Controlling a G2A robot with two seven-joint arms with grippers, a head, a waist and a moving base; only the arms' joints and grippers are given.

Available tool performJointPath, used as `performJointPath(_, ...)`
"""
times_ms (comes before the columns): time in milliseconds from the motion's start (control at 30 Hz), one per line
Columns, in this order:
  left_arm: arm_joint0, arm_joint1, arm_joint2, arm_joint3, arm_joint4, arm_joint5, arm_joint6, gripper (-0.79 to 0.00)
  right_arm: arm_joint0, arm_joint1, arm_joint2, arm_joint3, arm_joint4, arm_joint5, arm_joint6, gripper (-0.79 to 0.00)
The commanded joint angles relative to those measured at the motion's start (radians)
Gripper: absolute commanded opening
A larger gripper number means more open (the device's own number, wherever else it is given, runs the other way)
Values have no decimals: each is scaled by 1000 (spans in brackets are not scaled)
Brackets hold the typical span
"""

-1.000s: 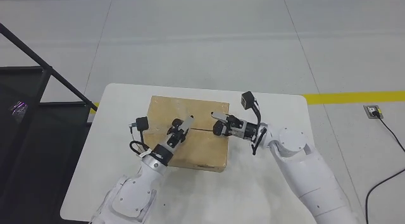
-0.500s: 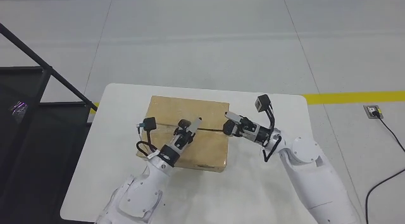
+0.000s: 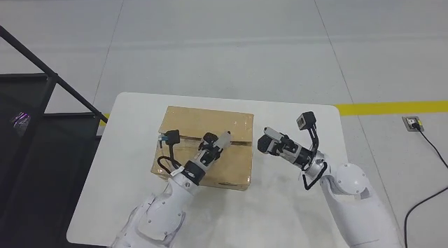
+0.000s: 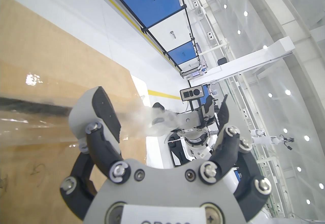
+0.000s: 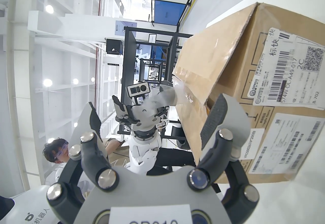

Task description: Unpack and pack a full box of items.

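A slightly open brown cardboard box [image 3: 203,125] sits on the white table [image 3: 294,199], with clear tape along its middle seam. My left gripper [image 3: 218,140] hovers over the box top near the seam, open and holding nothing; its own view shows the box top [image 4: 50,64] beside its fingers [image 4: 106,113]. My right gripper [image 3: 267,141] is just off the box's right side, above the table, open and holding nothing. In the right wrist view the box's labelled side [image 5: 276,98] lies next to one finger [image 5: 215,118], and the left gripper [image 5: 155,105] shows farther off.
A black metal frame [image 3: 35,101] stands off the table's left side. Bare table surface lies in front of the box and to its right. The table's far edge [image 3: 224,99] runs close behind the box.
My right gripper has pulled back from the box top to beyond its right edge. My left gripper has slid to the right along the box top.
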Motion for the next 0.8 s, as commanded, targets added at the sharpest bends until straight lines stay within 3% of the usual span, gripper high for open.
performJointPath(0, -2, -3, 8, 1, 2, 1, 4, 0, -3, 2, 3, -1, 3, -3, -1, 0)
performJointPath(400, 11, -14, 7, -43, -31, 8, 15, 0, -24, 11, 20, -25, 30, -50, 10, 0)
performJointPath(600, 53, -5, -84, -156, -102, 20, -13, 0, 11, 12, 2, -24, 80, -65, 91, 0)
performJointPath(767, 85, 8, -251, -215, -209, 39, -21, 0, 96, 2, -73, 6, 50, -48, 123, 0)
